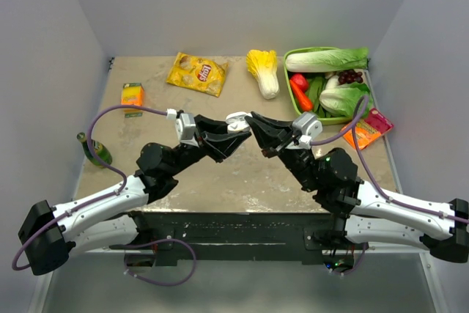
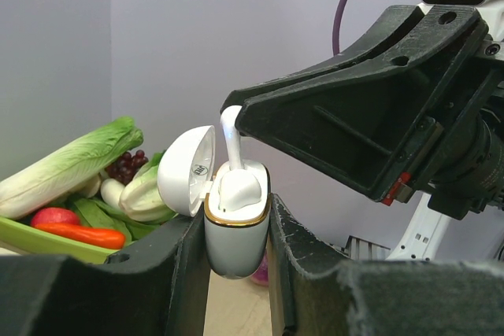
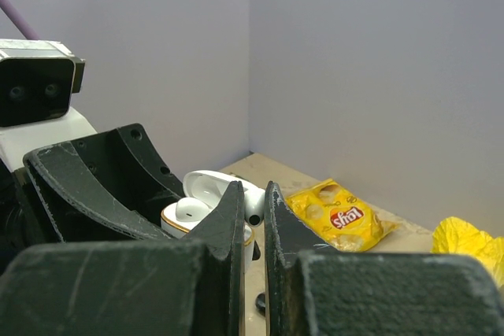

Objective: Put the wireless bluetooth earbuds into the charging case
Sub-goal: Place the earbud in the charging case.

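**Earbud held stem-up over the open case, above mid-table**

Plain grey walls (image 1: 242,5) close the space on three sides. The table (image 1: 242,174) has a mottled beige top and a dark strip along its near edge, where the two arms are bolted. Along the far side, from the right, sit a green basket (image 1: 290,71) of lettuce and other vegetables, a yellow leafy head (image 1: 264,72) and a yellow chip bag (image 1: 196,73). A small orange box (image 1: 133,96) and a green bottle (image 1: 95,149) lie toward the left edge, and a pink-and-orange packet (image 1: 366,130) lies on the right.

Both arms reach in and meet over the middle of the table. The left gripper (image 1: 236,130) has its fingers closed against the two sides of the charging case (image 2: 236,241) and holds it clear of the surface. The case stands upright, its long axis vertical and its mouth facing up. Its lid (image 2: 185,171) is swung open to the side.

The right gripper (image 1: 253,122) comes in from the opposite side with its fingers drawn almost together — only a thin slit shows between them. Its tips pinch the top of a white earbud (image 2: 231,141). The stem runs straight up and down and the head sits low in the case's mouth — whether it is fully seated cannot be told.
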`<state>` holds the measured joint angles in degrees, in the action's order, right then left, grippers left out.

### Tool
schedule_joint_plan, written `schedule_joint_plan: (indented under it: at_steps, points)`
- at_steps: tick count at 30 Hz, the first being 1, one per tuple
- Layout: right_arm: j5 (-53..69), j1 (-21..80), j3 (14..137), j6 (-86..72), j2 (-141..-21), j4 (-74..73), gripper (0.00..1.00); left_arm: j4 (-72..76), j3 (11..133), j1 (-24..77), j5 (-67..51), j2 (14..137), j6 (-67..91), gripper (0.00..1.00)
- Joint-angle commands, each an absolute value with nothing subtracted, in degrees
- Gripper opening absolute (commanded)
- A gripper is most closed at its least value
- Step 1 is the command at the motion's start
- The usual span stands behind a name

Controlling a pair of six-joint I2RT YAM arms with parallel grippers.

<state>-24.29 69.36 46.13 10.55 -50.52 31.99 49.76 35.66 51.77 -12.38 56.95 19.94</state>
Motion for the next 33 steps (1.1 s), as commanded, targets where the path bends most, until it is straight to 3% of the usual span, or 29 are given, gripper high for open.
schedule_joint_plan:
  at_steps: [1, 12, 19, 27, 33]
  points:
    - [-21.2, 69.7, 48.7, 10.6, -50.0, 26.1, 0.0, 56.2, 36.6, 51.5, -12.0, 56.5, 18.5, 0.0]
    - [-21.2, 69.6, 51.5, 9.2, -50.6, 19.4, 0.07, 57.3, 36.8, 51.5, -11.5, 56.8, 17.1, 0.0]
    - [-22.4, 69.7, 51.9, 8.6, -50.7, 17.7, 0.24, 57.8, 37.2, 51.5, -11.3, 57.1, 16.8, 0.0]
    - [-25.2, 69.7, 51.9, 7.9, -50.3, 17.9, 0.38, 58.0, 36.8, 51.5, -11.3, 57.5, 16.8, 0.0]
    - [-27.9, 69.6, 54.7, 4.1, -48.3, 17.8, 0.55, 58.0, 36.1, 51.5, -11.1, 57.6, 16.6, 0.0]
